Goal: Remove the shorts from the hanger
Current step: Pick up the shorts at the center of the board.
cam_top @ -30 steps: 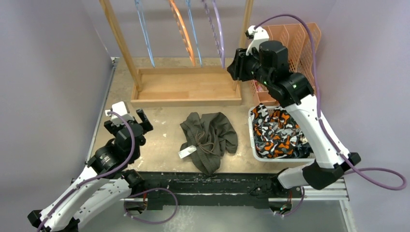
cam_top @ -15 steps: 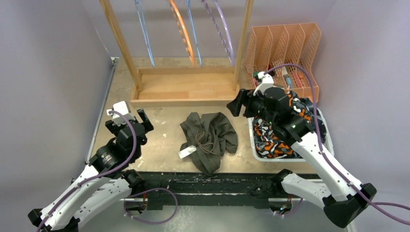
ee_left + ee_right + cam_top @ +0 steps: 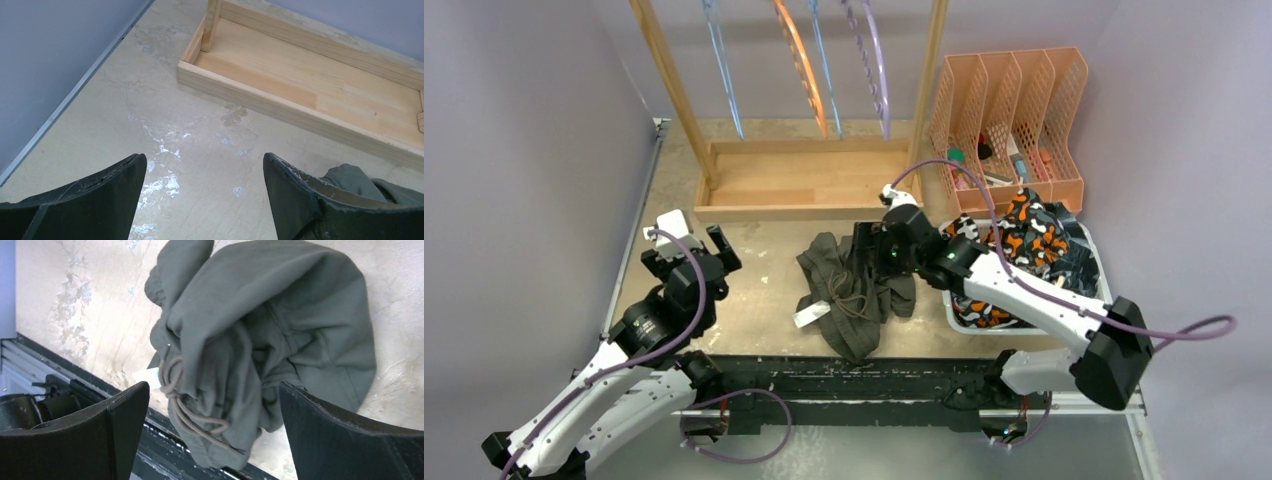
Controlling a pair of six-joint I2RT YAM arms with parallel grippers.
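The olive green shorts [image 3: 854,290] lie crumpled on the table in front of the wooden rack, drawstring and white tag showing. My right gripper [image 3: 864,250] hovers just above their far edge, open. In the right wrist view its wide jaws frame the shorts [image 3: 260,335] and the gripper [image 3: 214,386] holds nothing. Orange-black-white patterned shorts [image 3: 1014,245] are heaped with dark cloth in the white bin [image 3: 949,300]. The hangers [image 3: 799,60] hang bare on the rack. My left gripper [image 3: 686,255] is open over bare table [image 3: 204,156], left of the shorts [image 3: 350,175].
The rack's wooden base tray [image 3: 809,185] sits just behind the olive shorts, its posts rising at both ends. An orange file organizer [image 3: 1009,120] with small items stands behind the bin. Purple walls close in on the left and right.
My right arm swung down from beside the rack's right post, passed over the bin, and now hangs over the olive shorts, jaws wider. The left arm has not moved.
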